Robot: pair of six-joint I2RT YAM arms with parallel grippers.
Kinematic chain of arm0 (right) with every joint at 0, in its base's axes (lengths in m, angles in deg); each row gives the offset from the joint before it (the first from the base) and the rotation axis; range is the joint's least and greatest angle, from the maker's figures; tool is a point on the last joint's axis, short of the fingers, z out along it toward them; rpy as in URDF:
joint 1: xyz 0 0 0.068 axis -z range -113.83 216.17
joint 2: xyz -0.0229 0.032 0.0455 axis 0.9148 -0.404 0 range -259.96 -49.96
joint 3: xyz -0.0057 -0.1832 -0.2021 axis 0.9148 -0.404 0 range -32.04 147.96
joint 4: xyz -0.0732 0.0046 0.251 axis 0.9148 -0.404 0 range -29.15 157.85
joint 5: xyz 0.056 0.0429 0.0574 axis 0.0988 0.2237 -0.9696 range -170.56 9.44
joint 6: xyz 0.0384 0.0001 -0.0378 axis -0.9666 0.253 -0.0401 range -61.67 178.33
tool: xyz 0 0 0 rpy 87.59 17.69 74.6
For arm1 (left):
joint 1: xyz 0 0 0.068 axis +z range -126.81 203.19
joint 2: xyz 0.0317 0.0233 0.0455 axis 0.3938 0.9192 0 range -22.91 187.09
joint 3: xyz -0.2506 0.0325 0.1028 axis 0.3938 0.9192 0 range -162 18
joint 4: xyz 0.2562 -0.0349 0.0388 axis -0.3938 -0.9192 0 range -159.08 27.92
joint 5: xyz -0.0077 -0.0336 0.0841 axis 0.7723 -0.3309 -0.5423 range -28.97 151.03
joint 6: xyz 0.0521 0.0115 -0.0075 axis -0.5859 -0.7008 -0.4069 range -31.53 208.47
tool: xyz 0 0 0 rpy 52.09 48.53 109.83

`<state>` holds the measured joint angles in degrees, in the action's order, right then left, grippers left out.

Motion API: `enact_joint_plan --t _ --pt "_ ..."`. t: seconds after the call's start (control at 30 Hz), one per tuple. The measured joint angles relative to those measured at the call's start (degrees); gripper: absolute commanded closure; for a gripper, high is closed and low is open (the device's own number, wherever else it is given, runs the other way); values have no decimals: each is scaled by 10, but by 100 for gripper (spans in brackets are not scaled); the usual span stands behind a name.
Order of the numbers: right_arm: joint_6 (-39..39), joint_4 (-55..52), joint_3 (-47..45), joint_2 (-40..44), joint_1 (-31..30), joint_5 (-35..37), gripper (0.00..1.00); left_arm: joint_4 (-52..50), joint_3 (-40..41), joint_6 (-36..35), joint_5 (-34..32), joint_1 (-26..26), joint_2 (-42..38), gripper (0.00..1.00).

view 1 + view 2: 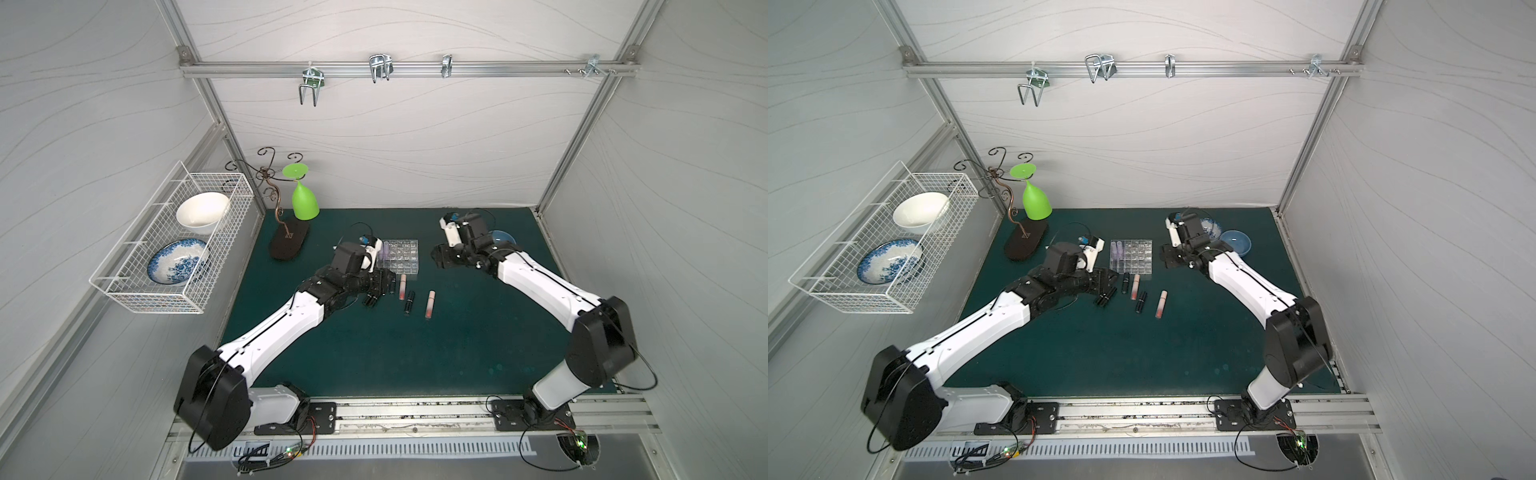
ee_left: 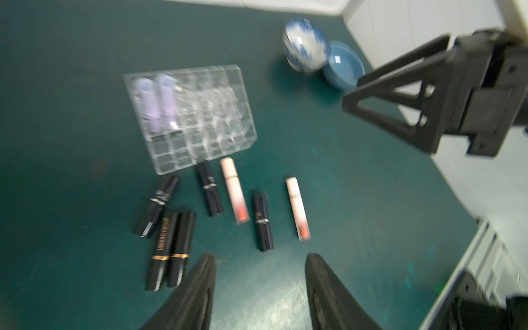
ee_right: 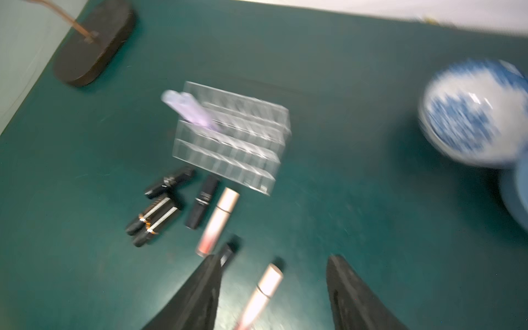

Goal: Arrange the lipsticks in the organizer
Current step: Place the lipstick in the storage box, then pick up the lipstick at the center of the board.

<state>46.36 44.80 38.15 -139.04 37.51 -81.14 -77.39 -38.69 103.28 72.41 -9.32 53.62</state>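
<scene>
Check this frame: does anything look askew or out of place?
The two lilac lipsticks in the organizer seem to lean together rather than stand upright, though blur makes it hard to judge. Nothing looks spilled or damaged.

- Left arm point(image 1: 282, 318): white shells, rounded black joints, black base plate point(image 1: 321, 417) with screws.
- Right arm point(image 1: 540, 284): same white and black.
- Left pincer point(image 2: 260, 258): black tapering fingers point(image 2: 200, 291).
</scene>
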Motion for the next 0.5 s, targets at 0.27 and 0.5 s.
enact_joint_plan --t 0.27,0.5 --pt "-36 -50 -115 47 7 -61 37 -50 -61 -14 3 -68 109 46" --pt "-44 -62 -137 52 -39 -83 36 -63 -65 -11 -4 -66 131 46"
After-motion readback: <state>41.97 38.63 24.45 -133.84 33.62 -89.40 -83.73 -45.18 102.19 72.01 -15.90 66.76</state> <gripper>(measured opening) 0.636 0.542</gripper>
